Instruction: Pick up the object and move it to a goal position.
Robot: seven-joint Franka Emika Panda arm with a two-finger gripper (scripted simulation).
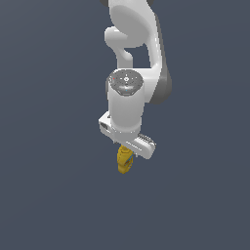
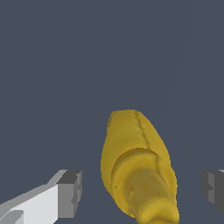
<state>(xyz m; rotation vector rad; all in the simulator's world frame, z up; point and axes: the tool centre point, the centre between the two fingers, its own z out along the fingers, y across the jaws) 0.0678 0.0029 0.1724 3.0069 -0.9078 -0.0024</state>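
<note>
The end effector [image 2: 140,188] hangs over the yellow bottle [image 2: 138,166], its fingers [image 2: 70,192] spread wide with clear gaps either side, gripping nothing. The bottle lies on the grey table [image 1: 49,205] right beneath the arm [image 1: 128,97], between the open fingers. I'd worry the rounded body could roll or squirt out if the fingers close off-centre or too high. From the outside the arm hides only the top of the bottle, the label isn't visible, and no goal marker shows anywhere.
</note>
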